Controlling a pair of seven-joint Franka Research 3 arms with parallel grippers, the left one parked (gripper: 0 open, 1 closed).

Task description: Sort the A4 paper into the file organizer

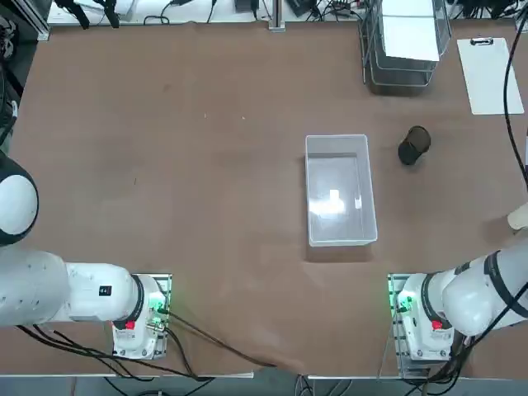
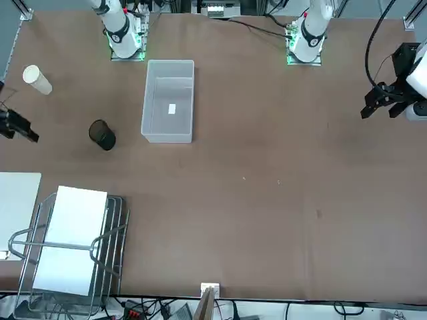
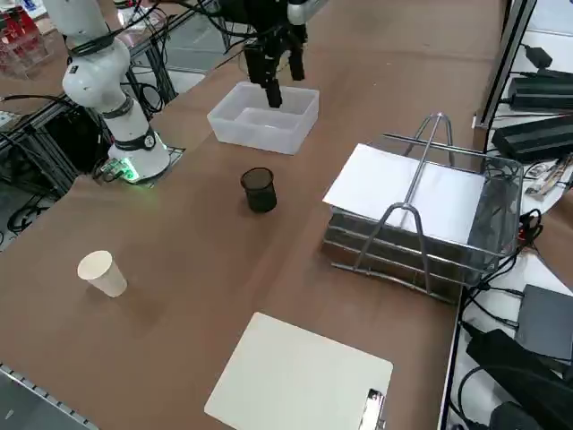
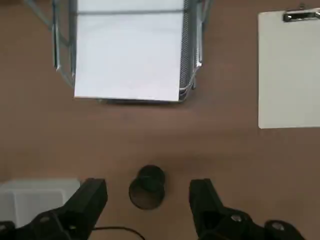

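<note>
The A4 paper (image 1: 410, 33) is a plain white sheet lying on the top tier of the file organizer (image 1: 400, 79), a silver wire rack at the table's far right. In the right side view the paper (image 3: 403, 193) sticks out past the rack's (image 3: 403, 258) open end. The wrist view shows the sheet (image 4: 127, 55) inside the rack's mesh side (image 4: 187, 50). My right gripper (image 4: 148, 186) hangs high above the table, open, with nothing between its fingers. It is well short of the rack, over the area near the black cup (image 3: 283, 85).
A clear plastic bin (image 1: 307, 190) sits mid-table. A black mesh cup (image 1: 412, 147) lies to the right of it. A clipboard (image 1: 492, 74) with a silver clip lies right of the rack. A paper cup (image 3: 101, 273) rests near the right edge.
</note>
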